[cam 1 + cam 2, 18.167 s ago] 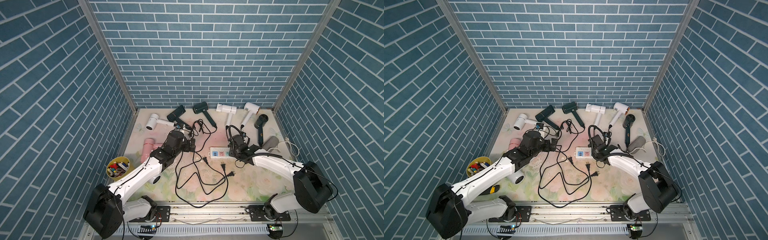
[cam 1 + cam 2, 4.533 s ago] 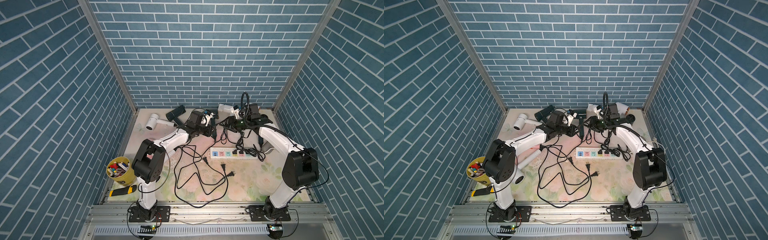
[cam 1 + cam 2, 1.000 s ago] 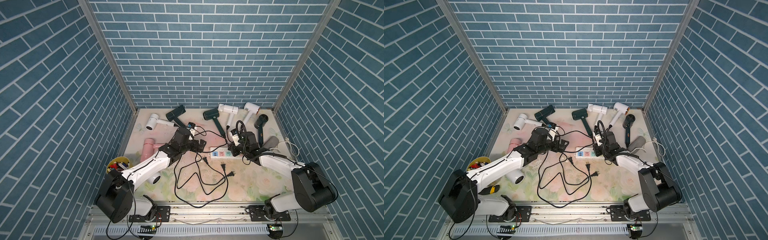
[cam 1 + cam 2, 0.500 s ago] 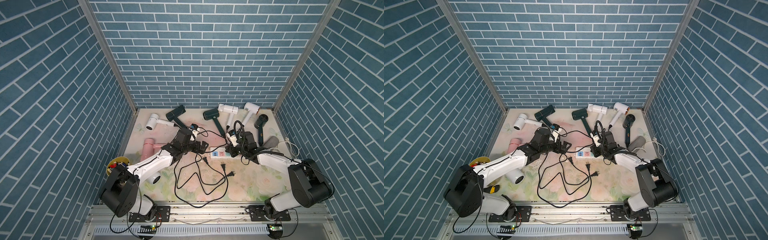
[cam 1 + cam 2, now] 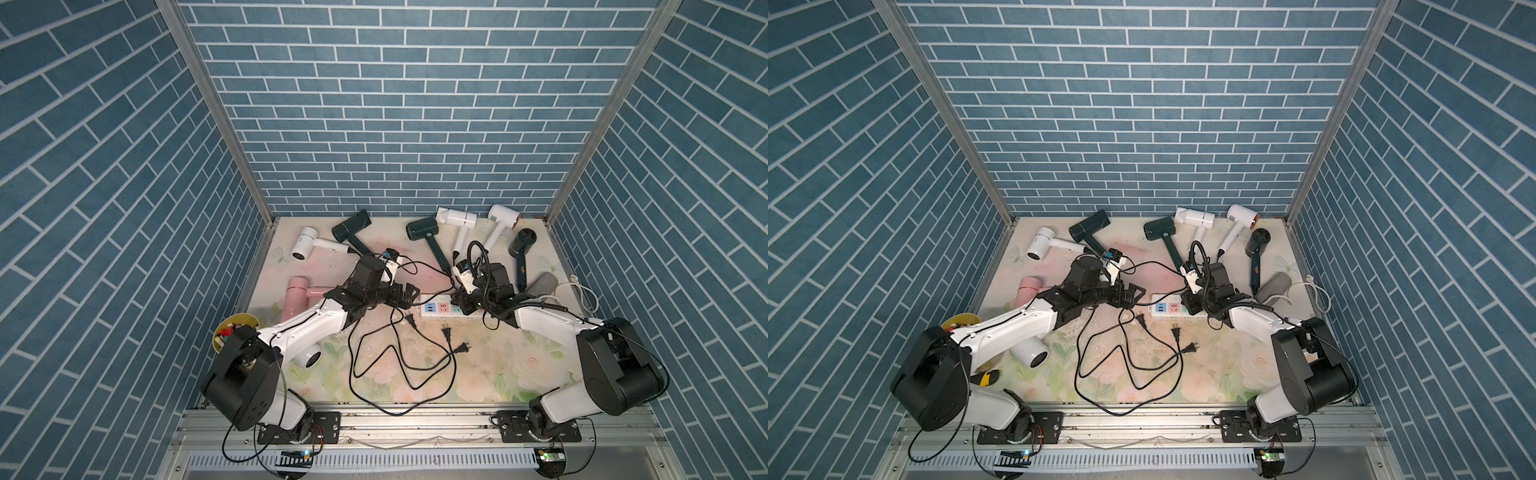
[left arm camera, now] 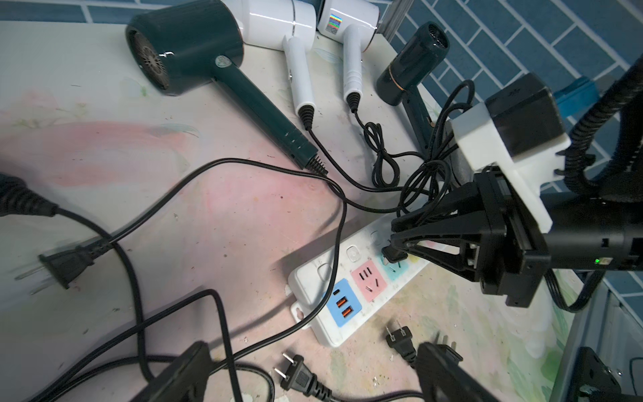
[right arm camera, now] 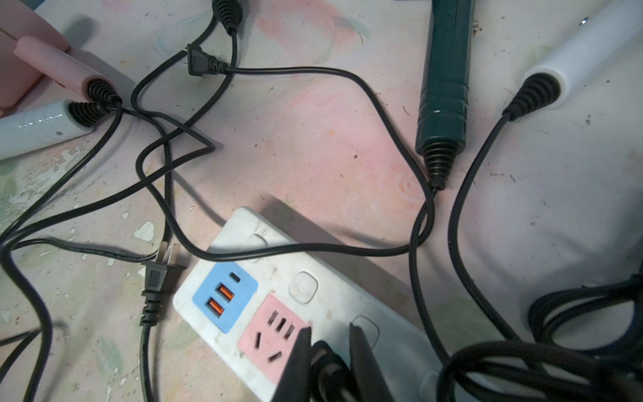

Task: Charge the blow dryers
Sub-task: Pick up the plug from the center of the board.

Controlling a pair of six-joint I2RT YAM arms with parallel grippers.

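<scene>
Several blow dryers lie along the back: white [image 5: 305, 245], dark green [image 5: 351, 226], dark green [image 5: 422, 230], white [image 5: 455, 216], white [image 5: 503, 214], black [image 5: 521, 245]. A pink one [image 5: 297, 291] and a white one [image 5: 309, 357] lie by my left arm. My right gripper [image 7: 330, 334] is shut on a black plug [image 6: 395, 252] at the power strip's [image 5: 436, 309] green socket, beside the pink socket. Whether its prongs are in is hidden. My left gripper [image 6: 313, 346] stands open just off the strip's end, over a loose plug [image 6: 301, 376].
Loose black cords and plugs [image 5: 446, 334] sprawl across the mat in front of the strip. A grey cylinder [image 5: 542, 284] and the strip's white cable [image 5: 582, 291] lie at the right. A yellow cup [image 5: 237, 332] stands at the left edge.
My left gripper has edged a little to the right, toward the strip's end, still open. The right gripper, still holding the plug, has shifted slightly left over the strip.
</scene>
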